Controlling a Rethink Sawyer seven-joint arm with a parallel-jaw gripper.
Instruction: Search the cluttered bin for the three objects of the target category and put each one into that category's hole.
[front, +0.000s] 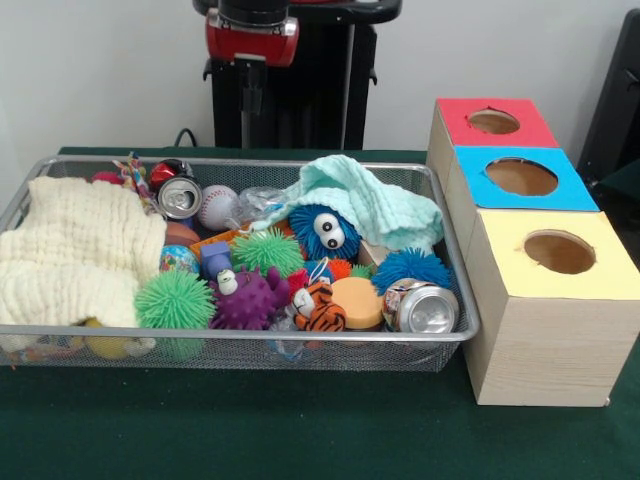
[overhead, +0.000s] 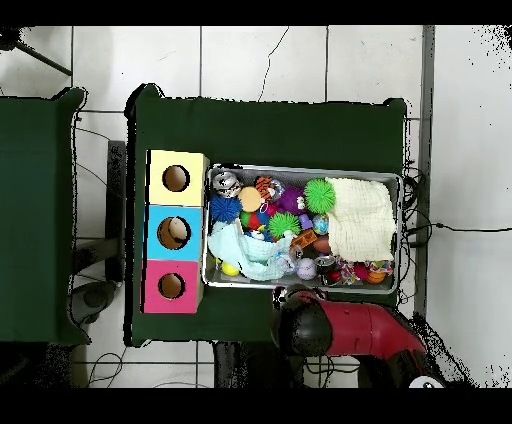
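The silver wire-mesh bin (front: 240, 336) lies on the green table and is full of clutter; it also shows in the overhead view (overhead: 300, 168). In it are a cream cloth (front: 75, 250), a mint cloth (front: 370, 200), a blue fuzzy toy with eyes (front: 325, 232), green spiky balls (front: 175, 298), a purple spiky ball (front: 250, 300), a tiger toy (front: 318, 308), two cans (front: 422, 308), a baseball (front: 218, 207) and an orange disc (front: 358, 300). My gripper (front: 251, 98) hangs under the red arm head behind the bin's far edge, above the table and away from the objects.
Three wooden boxes with round holes stand in a row beside the bin: red top (front: 455, 115), blue top (front: 480, 190), yellow top (front: 510, 270). In the overhead view the red arm (overhead: 350, 328) sits just below the bin.
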